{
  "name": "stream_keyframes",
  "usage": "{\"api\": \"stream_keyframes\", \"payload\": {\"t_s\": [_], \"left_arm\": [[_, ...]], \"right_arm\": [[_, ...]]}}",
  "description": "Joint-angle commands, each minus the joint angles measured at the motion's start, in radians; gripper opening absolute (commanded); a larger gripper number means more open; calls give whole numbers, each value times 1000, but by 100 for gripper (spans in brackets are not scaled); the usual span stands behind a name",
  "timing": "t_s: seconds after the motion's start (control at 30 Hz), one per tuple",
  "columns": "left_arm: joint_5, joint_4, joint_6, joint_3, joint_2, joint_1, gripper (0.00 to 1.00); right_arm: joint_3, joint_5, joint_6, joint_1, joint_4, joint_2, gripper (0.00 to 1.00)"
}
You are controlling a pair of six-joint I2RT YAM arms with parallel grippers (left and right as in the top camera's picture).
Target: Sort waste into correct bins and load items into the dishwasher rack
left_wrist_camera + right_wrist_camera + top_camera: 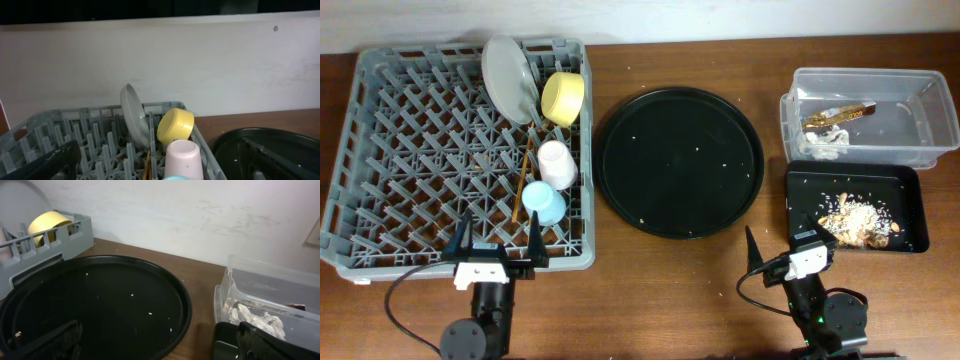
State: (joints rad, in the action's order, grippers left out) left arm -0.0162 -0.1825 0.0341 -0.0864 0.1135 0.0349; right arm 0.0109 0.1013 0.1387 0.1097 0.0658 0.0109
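Note:
The grey dishwasher rack holds the grey-green plate, yellow bowl, pink cup, light-blue cup and wooden chopsticks. The clear tub holds white tissue and the brown-gold wrapper. The flat black tray holds beige food scraps. My left gripper is open and empty at the rack's front edge. My right gripper is open and empty by the flat tray's near left corner.
The big round black tray lies between rack and bins with a few crumbs on it. In the left wrist view the plate, bowl and pink cup stand just ahead. A pale wall is behind the table.

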Motion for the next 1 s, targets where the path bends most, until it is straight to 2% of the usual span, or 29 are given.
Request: {"api": "stream_keyframes", "payload": {"t_s": [0.0,0.37,0.97], "left_arm": [[12,-3,16,53,-53,-5,99],[11,267,15,77,-109,-5,99],[13,266,15,77,-108,-5,99]], "right_arm": [[-5,-6,0,-5,6,-8,98],[-5,-6,0,-5,6,-8,99],[-5,-6,0,-5,6,-8,98]]}}
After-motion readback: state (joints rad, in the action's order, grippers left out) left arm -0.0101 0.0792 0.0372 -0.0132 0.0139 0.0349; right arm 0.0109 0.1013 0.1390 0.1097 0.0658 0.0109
